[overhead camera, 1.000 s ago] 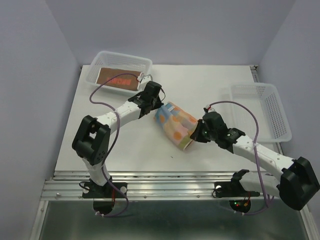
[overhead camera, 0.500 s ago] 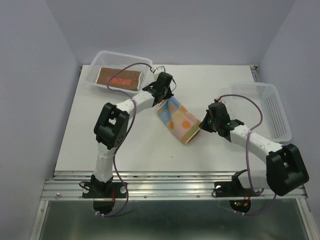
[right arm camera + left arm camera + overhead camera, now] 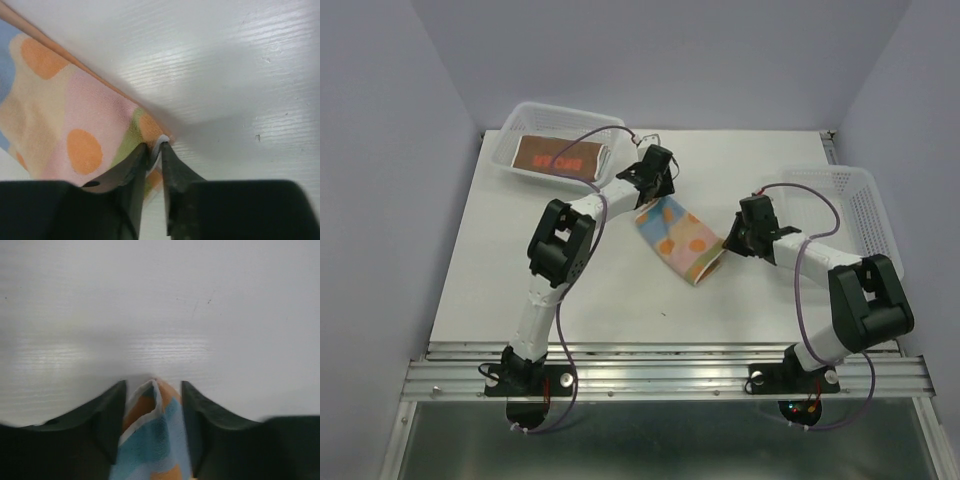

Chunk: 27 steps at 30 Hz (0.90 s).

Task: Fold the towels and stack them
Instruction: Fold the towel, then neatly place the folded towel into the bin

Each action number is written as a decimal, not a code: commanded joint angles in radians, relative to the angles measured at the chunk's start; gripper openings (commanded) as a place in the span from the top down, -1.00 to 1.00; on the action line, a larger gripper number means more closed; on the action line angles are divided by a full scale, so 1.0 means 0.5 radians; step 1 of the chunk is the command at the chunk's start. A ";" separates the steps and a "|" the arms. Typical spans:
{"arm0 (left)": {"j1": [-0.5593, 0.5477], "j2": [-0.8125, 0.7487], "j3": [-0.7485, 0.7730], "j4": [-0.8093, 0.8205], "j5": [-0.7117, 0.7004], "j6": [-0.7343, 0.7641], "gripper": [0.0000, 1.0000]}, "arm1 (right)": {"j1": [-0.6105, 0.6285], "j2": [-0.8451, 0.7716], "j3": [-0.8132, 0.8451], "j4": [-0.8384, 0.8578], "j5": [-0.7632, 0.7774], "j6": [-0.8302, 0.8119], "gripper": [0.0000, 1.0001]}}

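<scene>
Perhaps lilac walls [image 3: 380,150], white table [image 3: 570,290], towel [image 3: 680,240]

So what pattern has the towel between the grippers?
The towel shows orange dots on pastel patches; best in right wrist view.

White matt tabletop [image 3: 570,270] spread before me, white mesh plastic basket [image 3: 503,140] at its far left corner, second white mesh plastic basket [image 3: 880,230] at my right-hand edge, silver ribbed metal rail [image 3: 660,365] along the near edge, pale lavender walls [image 3: 380,200] on three sides.

A white table [image 3: 570,270] stands between plain lilac walls [image 3: 380,150].
</scene>
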 commanded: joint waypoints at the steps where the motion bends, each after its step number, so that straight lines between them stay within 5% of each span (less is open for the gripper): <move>1: 0.024 -0.060 0.144 0.034 0.021 0.080 -0.36 | -0.022 0.016 0.158 0.000 0.032 -0.041 0.34; 3: 0.024 -0.121 0.116 0.031 0.058 0.092 -0.72 | -0.022 -0.018 0.183 -0.061 0.050 -0.057 0.06; 4: 0.024 -0.152 0.073 0.028 0.082 0.098 -0.87 | -0.022 -0.036 0.183 -0.074 0.050 -0.060 -0.31; 8: 0.009 -0.430 -0.144 0.061 0.107 0.126 -0.96 | -0.022 -0.190 0.113 -0.108 -0.069 -0.045 -0.58; 16: -0.037 -1.011 -0.911 0.377 0.146 0.325 -0.98 | -0.013 -0.460 -0.225 -0.031 -0.373 0.060 -0.70; 19: -0.028 -0.944 -0.878 0.320 0.306 0.726 -0.98 | -0.010 -0.610 -0.308 -0.056 -0.391 0.048 -1.00; 23: 0.015 -0.745 -0.713 0.298 0.610 1.030 -0.98 | -0.013 -0.763 -0.369 -0.089 -0.422 -0.007 -1.00; 27: 0.027 -0.512 -0.522 0.206 0.610 1.160 -0.98 | -0.013 -0.852 -0.376 -0.135 -0.459 -0.050 -1.00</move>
